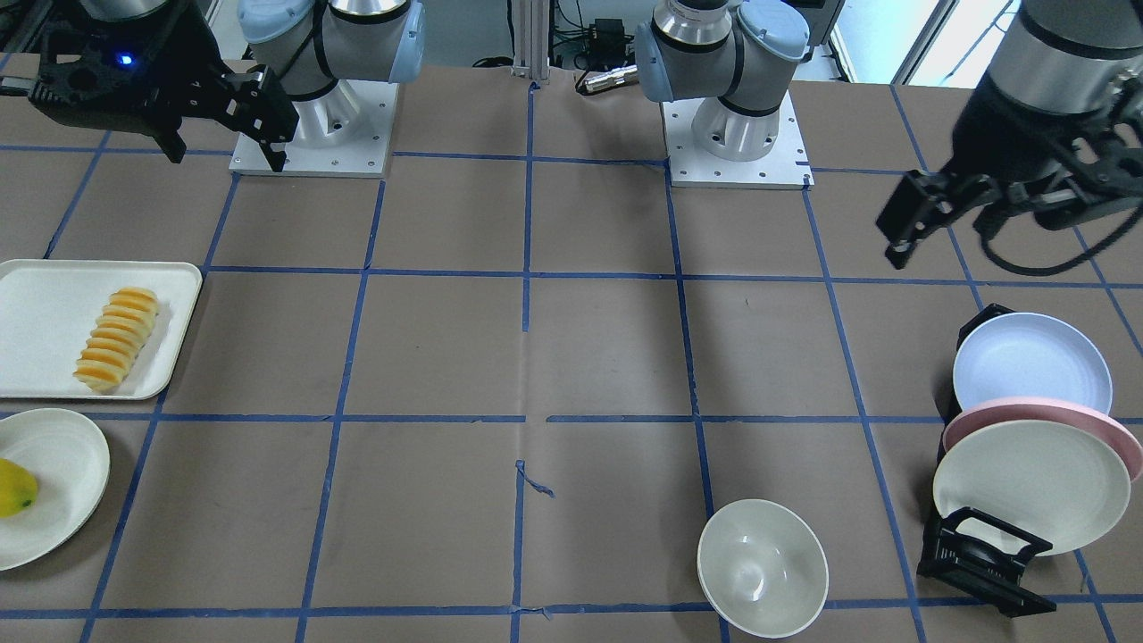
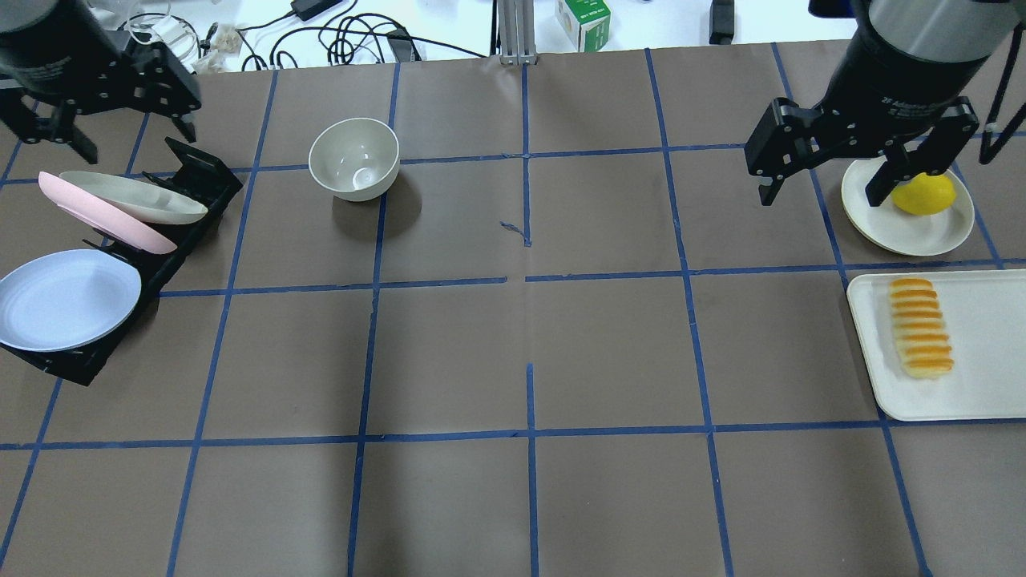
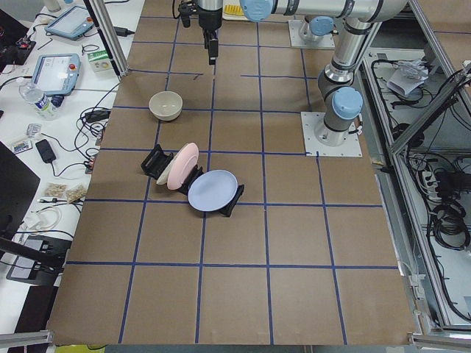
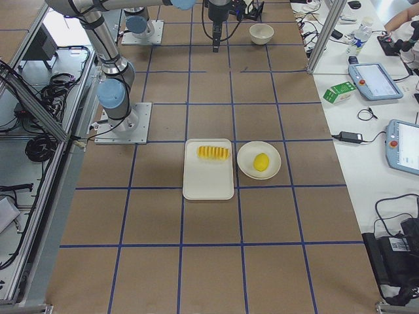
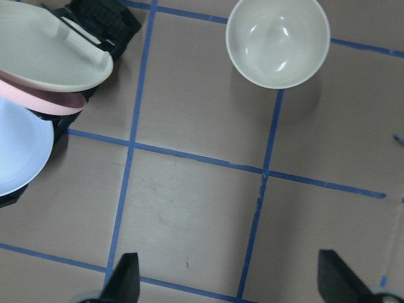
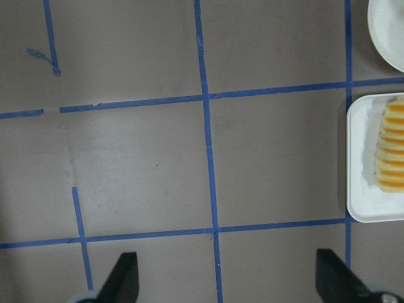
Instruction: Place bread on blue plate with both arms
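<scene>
Nothing is done yet. The bread (image 2: pixel 920 327) lies on the white tray (image 2: pixel 986 385) at the bench's right end. The blue plate (image 2: pixel 68 298) leans in the black rack (image 2: pixel 200 172) at the left end, well apart from it. You have both to fetch. The left fingers (image 5: pixel 126 281) and right fingers (image 6: pixel 123 278) are spread wide, holding nothing, above the bench. The left wrist view catches part of the blue plate. The right side view shows bread and tray but only the rack's end, while the overhead view shows all together.

Plates (image 2: pixel 68 300) four — bowl (image 2: pixel 353 158), tray (image 2: pixel 986 344), bread (image 2: pixel 922 327), fruit (image 2: pixel 924 194) one each.
</scene>
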